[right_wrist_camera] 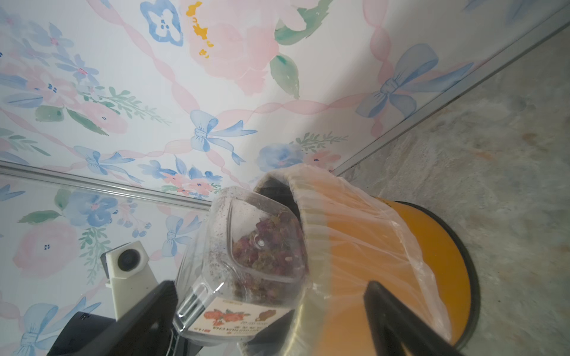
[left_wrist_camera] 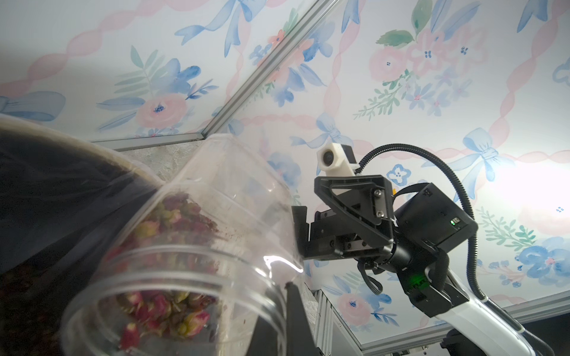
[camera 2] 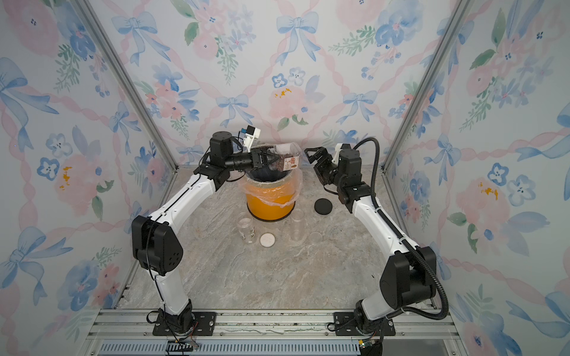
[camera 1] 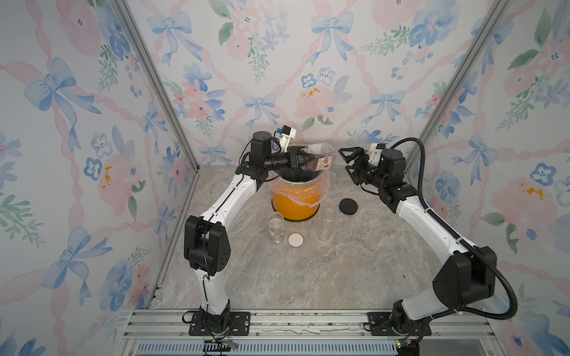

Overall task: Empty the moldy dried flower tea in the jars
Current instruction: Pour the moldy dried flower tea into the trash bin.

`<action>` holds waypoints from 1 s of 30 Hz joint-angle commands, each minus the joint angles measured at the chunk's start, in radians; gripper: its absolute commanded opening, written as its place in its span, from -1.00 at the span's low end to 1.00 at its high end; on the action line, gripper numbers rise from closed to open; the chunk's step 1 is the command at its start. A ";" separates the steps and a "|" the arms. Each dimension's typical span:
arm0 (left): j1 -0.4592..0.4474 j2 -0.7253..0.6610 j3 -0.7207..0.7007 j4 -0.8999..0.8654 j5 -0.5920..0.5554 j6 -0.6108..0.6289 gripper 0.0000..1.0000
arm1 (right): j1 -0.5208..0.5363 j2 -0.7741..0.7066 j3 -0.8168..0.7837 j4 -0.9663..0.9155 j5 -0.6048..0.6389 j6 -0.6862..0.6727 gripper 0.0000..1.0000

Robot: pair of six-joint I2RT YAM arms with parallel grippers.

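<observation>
squarish jar [camera 1: 320, 157] tipped over orange bin [camera 1: 296, 208], clenched near its neck by left pincer [camera 1: 300, 161] — judged light, thin-walled, slippery; tea [right_wrist_camera: 268, 246] loose inside. right pincer [camera 1: 347, 163] released.

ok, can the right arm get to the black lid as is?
Probably yes: the right gripper hangs open and empty, and the black lid lies flat and uncovered on its side of the orange bin, with nothing between.
</observation>
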 commanded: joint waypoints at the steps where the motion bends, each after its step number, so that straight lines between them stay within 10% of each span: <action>1: -0.020 0.033 0.039 -0.043 -0.006 -0.004 -1.00 | 0.002 0.005 -0.034 0.110 -0.014 0.111 0.94; 16: -0.052 0.060 0.052 -0.031 -0.040 -0.020 -1.00 | 0.059 0.013 -0.199 0.368 0.110 0.457 0.94; 30: -0.069 0.073 0.052 -0.016 -0.028 -0.039 -1.00 | 0.109 0.051 -0.195 0.444 0.178 0.504 0.94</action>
